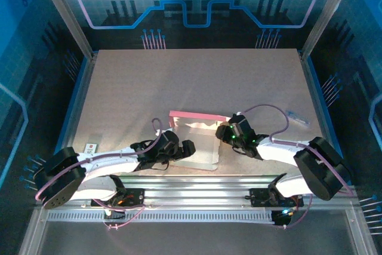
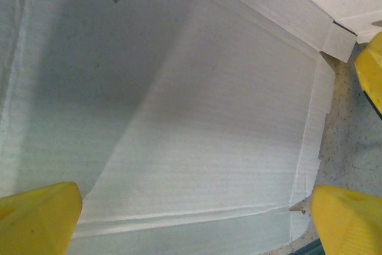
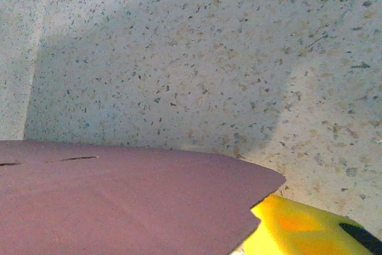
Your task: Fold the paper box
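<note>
Paper box (image 1: 194, 141): lies towards the near edge of the counter (image 1: 131, 88), between the two arms, whitish inner face up.
Done: the far panel stands as a low pink wall (image 1: 194, 115); at the right side a pink outer face (image 3: 119, 201) is raised off the counter.
Left: the base (image 2: 209, 117) and its creased side strips lie flat and nothing is tucked into slots; I judge it early, no more than halfway.
Left end effector (image 1: 186, 147): spread wide (image 2: 196, 216) low over the whitish base, gripping nothing.
Right end effector (image 1: 222, 132): at the box's right edge; the pink panel crosses one yellow finger (image 3: 292, 228), but I cannot tell if it is pinched.
Small grey card (image 1: 91, 146): far left, well apart.
</note>
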